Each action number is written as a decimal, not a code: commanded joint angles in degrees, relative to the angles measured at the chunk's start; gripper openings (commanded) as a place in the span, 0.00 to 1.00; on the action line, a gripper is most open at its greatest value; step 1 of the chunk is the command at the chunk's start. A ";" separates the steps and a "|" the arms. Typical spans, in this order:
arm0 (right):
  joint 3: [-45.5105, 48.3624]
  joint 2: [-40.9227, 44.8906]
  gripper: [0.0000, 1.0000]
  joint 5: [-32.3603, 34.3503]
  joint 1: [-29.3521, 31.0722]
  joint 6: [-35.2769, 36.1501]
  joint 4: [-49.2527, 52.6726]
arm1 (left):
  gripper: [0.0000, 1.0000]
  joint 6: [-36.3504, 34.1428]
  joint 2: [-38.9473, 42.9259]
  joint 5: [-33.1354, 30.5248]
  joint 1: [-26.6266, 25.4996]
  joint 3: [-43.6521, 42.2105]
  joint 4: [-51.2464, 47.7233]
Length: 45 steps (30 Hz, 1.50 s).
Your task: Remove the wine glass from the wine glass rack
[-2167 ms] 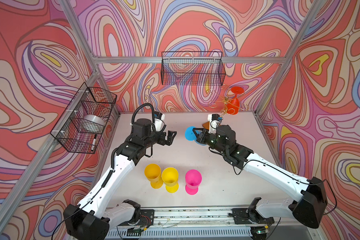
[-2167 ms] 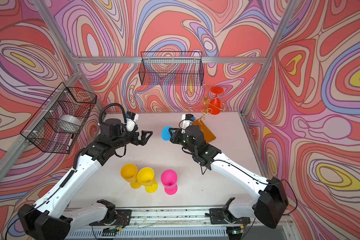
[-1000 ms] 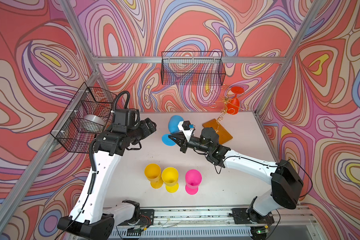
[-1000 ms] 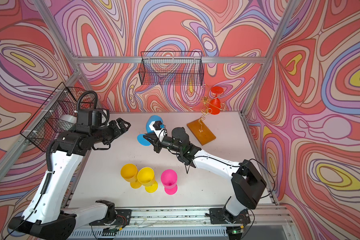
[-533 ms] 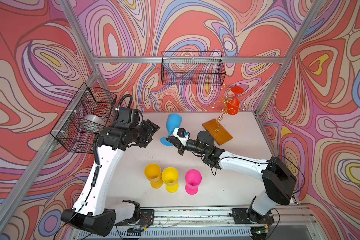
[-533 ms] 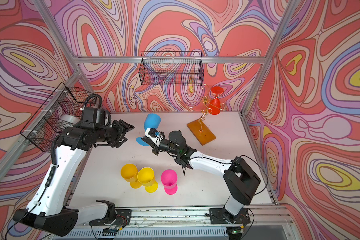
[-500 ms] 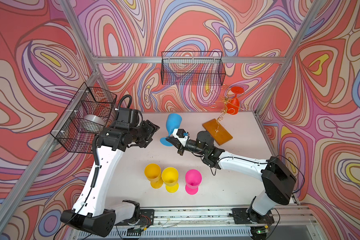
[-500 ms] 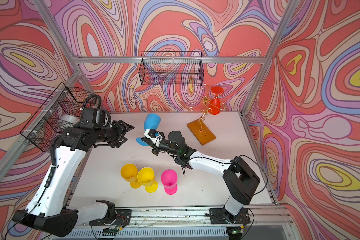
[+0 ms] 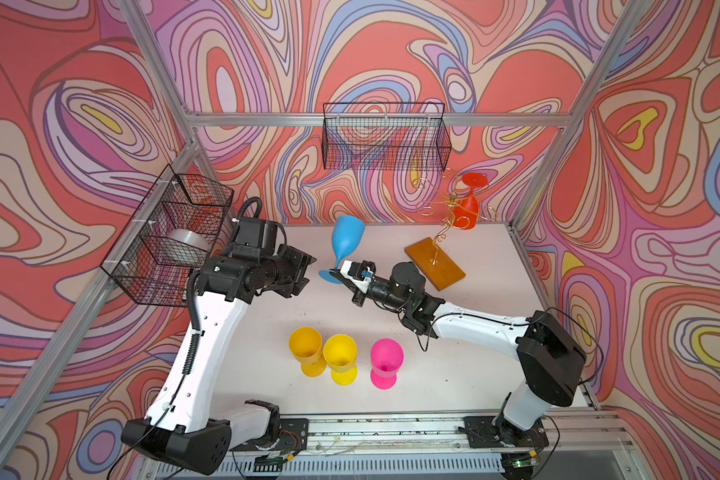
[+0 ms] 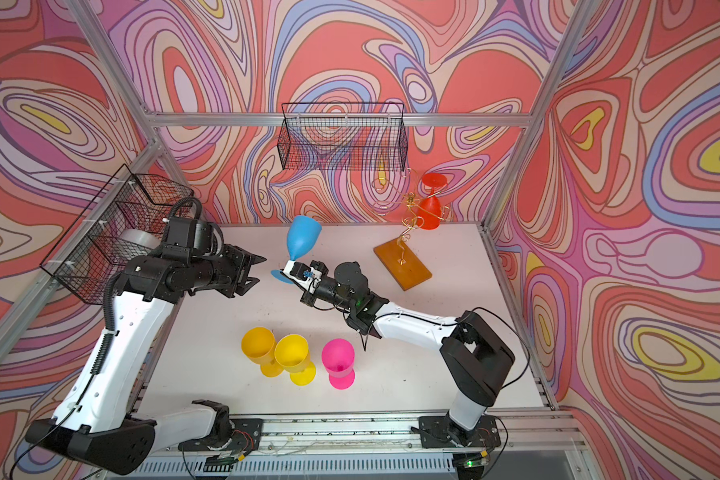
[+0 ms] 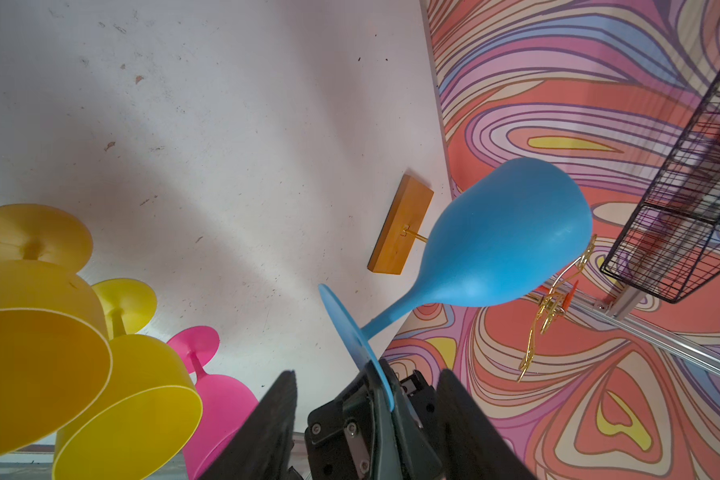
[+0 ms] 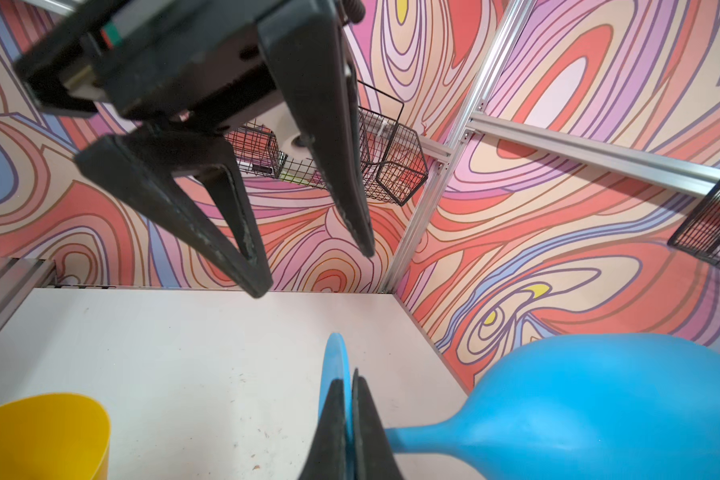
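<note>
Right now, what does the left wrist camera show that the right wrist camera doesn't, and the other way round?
Only the left wrist camera shows the pink glass and the wine glass rack, with its orange base and gold wire. Only the right wrist camera shows the wire basket on the left wall. Both show the blue glass, the right hand pinching its flat foot, the open left hand, a yellow glass and the white table.

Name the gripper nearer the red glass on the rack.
Right. In both top views the right gripper, clamping the foot of the blue glass, is left of the red glass; the left gripper, jaws apart, is farther left, beyond the blue glass.
</note>
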State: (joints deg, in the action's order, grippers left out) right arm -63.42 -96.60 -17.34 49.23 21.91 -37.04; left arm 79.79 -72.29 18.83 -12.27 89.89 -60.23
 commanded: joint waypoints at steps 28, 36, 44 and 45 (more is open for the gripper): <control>-2.94 -1.93 0.00 3.00 2.79 9.50 -1.90 | 0.30 2.05 -4.62 2.50 0.45 -0.65 -0.72; -3.64 -2.50 0.00 3.58 3.33 13.08 -0.67 | 0.23 2.19 -4.52 1.93 0.49 -2.02 -0.68; -4.08 -2.72 0.00 4.60 4.34 16.66 0.83 | 0.06 2.37 -4.52 1.55 0.42 -2.51 -0.06; -4.08 -2.61 0.00 4.64 4.38 16.68 0.74 | 0.02 2.23 -4.44 1.43 0.54 -2.59 0.02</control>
State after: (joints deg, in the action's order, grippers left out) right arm -65.82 -98.56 -13.23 53.19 37.54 -36.56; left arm 82.37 -76.75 21.23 -12.21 87.94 -59.96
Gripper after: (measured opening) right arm 0.050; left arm 0.065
